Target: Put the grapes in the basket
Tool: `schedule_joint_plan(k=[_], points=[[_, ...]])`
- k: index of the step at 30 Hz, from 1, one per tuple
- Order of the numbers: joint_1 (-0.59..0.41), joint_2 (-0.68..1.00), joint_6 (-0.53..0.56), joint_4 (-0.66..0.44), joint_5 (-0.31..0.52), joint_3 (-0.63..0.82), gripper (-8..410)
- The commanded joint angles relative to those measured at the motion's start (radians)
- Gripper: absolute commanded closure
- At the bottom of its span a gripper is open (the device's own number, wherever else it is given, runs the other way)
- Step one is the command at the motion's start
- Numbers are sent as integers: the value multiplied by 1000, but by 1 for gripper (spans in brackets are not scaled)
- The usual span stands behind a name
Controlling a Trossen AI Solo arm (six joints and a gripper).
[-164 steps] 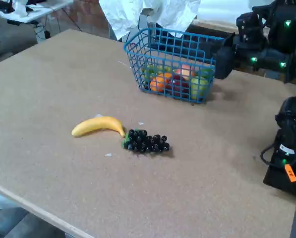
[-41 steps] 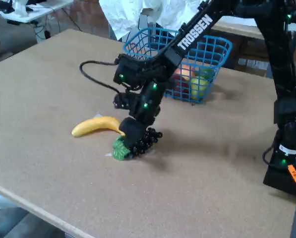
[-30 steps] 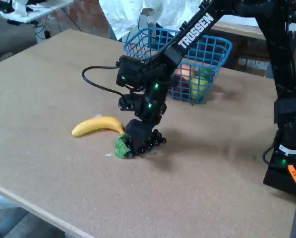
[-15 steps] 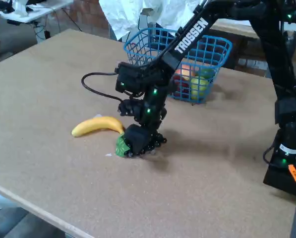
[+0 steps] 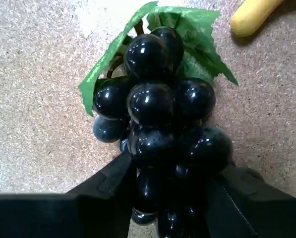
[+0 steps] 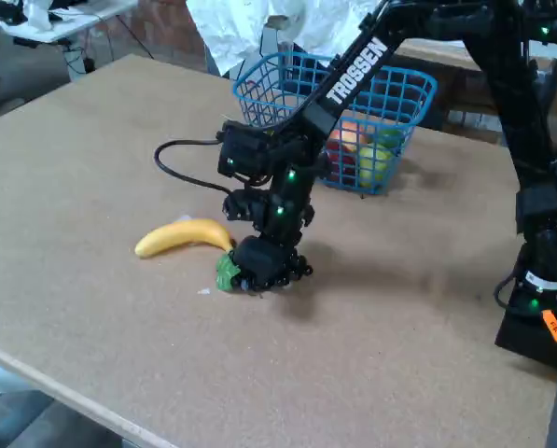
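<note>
1. between the two black fingers (image 5: 113, 183) of the end effector (image 5: 170, 198) sit the grapes (image 5: 160, 124), a glossy black bunch with its green leaf end pointing away from the wrist camera.
2. on the fixed view the grapes (image 6: 259, 271) are low at the bench (image 6: 91, 168), under the end effector (image 6: 264, 266); whether the bunch touches the surface or is just off it cannot be told.
3. the end effector is clenched on the grapes: in the wrist view one finger presses the bunch's lower left side and the other its lower right, with the upper berries and leaf sticking out past the tips.
4. just beside the leaf end lies a yellow banana (image 6: 183, 235), its tip near the bunch; in the wrist view only its end (image 5: 252, 17) shows at the top right.
5. well apart, at the far side of the bench behind the arm (image 6: 353, 70), stands the blue wire basket (image 6: 390, 103) with several coloured fruits inside.
</note>
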Motion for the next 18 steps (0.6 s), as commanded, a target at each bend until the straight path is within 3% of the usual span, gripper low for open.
schedule_joint_plan(k=[1,12,15,18], points=[[1,-87,-13,30,0,-1,402],[1,-400,-35,80,21,-1,402],[1,-490,-58,88,90,-1,402],[1,-563,-88,99,230,-1,402]])
